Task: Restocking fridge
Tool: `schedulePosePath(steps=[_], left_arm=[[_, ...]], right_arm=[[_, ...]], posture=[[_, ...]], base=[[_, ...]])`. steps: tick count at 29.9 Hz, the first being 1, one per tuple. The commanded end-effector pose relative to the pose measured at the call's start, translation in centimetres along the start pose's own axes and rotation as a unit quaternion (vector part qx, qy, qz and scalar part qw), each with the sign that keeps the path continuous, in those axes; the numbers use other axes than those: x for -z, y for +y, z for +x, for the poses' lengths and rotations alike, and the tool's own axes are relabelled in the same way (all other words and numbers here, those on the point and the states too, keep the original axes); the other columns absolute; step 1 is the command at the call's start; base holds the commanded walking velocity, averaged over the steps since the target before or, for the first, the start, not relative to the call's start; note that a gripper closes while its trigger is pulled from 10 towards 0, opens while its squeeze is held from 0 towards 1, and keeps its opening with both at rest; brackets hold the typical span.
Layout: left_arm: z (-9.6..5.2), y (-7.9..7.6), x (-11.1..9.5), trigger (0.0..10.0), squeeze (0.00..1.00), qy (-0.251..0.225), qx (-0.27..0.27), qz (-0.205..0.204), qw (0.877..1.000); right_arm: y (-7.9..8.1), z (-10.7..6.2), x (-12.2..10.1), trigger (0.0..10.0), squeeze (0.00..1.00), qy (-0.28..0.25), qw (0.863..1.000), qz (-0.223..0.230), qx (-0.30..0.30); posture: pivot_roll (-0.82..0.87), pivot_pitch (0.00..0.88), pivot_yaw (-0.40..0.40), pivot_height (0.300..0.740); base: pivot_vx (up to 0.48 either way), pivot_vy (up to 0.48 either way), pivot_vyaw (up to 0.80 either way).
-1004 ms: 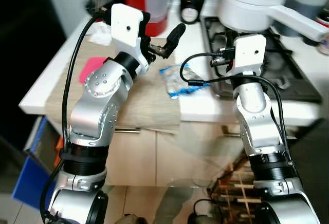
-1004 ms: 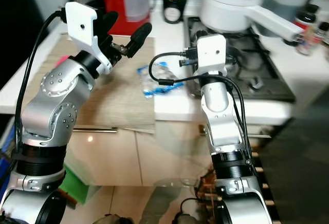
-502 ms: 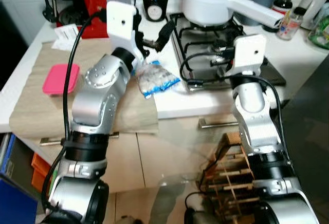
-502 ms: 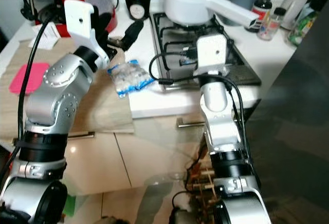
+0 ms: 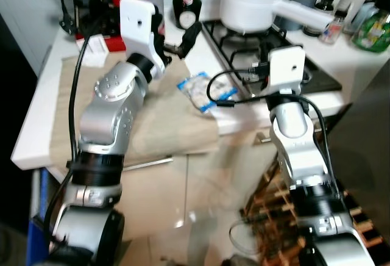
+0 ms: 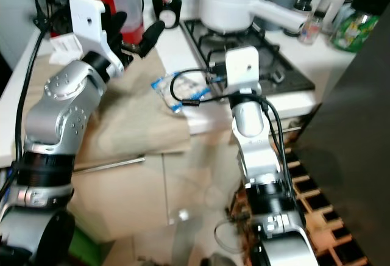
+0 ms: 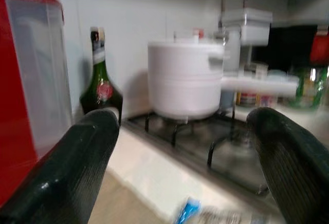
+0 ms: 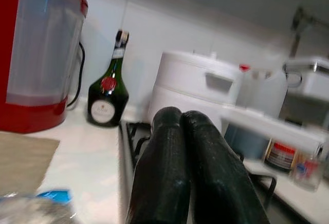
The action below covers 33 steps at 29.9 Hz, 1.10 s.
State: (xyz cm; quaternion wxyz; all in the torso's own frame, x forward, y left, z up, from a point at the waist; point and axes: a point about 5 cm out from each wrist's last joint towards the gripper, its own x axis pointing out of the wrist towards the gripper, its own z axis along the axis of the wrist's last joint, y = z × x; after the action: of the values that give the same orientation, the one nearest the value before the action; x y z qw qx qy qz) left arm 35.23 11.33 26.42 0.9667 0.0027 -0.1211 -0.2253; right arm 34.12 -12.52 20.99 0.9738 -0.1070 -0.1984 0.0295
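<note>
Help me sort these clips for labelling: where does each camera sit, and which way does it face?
Head views: look down at the counter; both arms, a raised left hand and a blue-and-clear bag show.
Left wrist: looks between its open fingers toward the white pot on the stove.
Right wrist: looks along its shut fingers.
Both wrist views share the green bottle and the pot.

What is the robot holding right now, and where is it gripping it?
Nothing. The left hand is open in the air above the counter, and the right hand is shut on nothing. The blue-and-clear food bag lies untouched on the counter.

Bottle [image 5: 185,5], white pot [image 5: 250,0] probably crowd counter's back.
</note>
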Motion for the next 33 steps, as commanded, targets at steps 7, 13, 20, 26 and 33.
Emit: schedulePosePath(steps=[7,13,20,26,33], left_arm=[[0.6,-0.1,1.3,10.0,0.0,0.045,0.027,0.013,0.999],[1.0,0.6,2.0,10.0,0.0,0.068,0.02,0.001,0.997],[1.2,1.0,0.8,10.0,0.0,0.037,0.009,0.032,0.999],[0.4,0.4,-1.3,10.0,0.0,-0.022,0.011,0.04,0.999],[-4.5,0.0,-2.3,10.0,0.0,-0.088,-0.038,0.055,0.994]], right_arm=[[-2.0,-0.9,0.6,10.0,0.35,0.014,0.996,0.022,0.082],[-3.4,-1.2,1.1,10.0,0.35,0.024,0.993,0.012,0.111],[-5.3,0.2,2.0,10.0,0.35,0.07,0.985,0.103,0.119],[-6.9,1.1,0.4,10.0,0.35,0.034,0.987,0.067,0.139],[-4.8,-3.0,-1.9,10.0,0.35,-0.035,0.991,-0.001,0.127]], posture=[[-0.05,0.0,0.035,0.74],[-0.07,0.0,0.052,0.74],[-0.08,0.0,0.057,0.74],[-0.06,0.0,0.045,0.74],[-0.04,0.0,0.035,0.74]], base=[[0.0,0.0,0.0],[0.0,0.0,0.0],[0.0,0.0,0.0],[0.0,0.0,0.0],[0.0,0.0,0.0]])
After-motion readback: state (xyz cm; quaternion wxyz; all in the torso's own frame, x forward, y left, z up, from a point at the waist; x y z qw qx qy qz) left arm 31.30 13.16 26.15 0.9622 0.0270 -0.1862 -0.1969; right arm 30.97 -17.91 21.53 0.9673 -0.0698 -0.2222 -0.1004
